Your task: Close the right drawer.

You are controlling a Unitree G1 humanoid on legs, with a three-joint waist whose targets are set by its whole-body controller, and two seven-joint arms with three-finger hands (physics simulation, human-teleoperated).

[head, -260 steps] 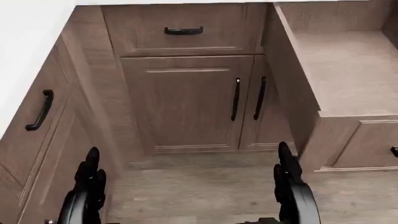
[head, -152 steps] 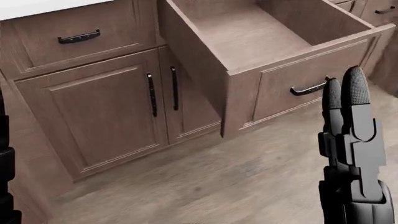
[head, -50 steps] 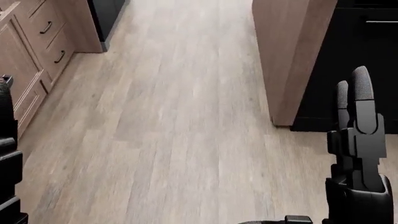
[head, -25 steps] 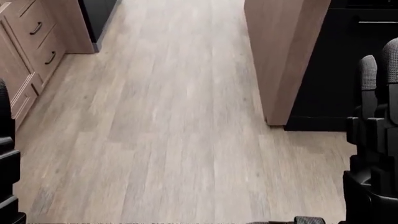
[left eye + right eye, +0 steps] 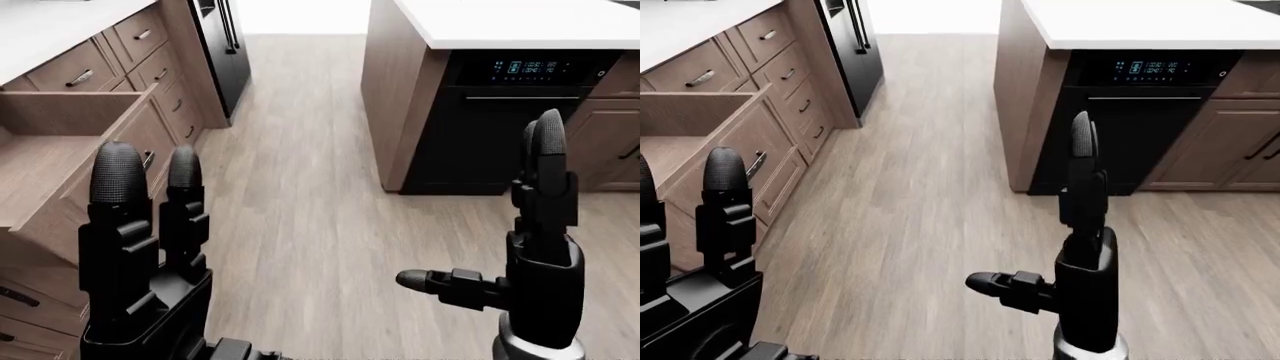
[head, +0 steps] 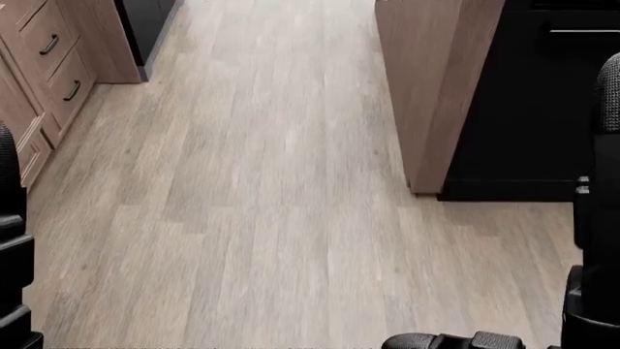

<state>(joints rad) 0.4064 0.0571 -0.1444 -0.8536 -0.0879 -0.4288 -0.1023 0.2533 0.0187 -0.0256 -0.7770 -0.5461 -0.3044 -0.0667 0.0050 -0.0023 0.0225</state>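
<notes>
The open drawer stands pulled out at the left edge of the left-eye view, its wooden interior exposed and its dark handle on the front panel. Left hand is raised at lower left, fingers extended upright, gripping nothing. Right hand is raised at lower right, fingers straight, thumb pointing left, likewise unloaded. Both hands are apart from the drawer. A black oven sits in the white-topped island at upper right. Wood-plank floor fills the head view.
</notes>
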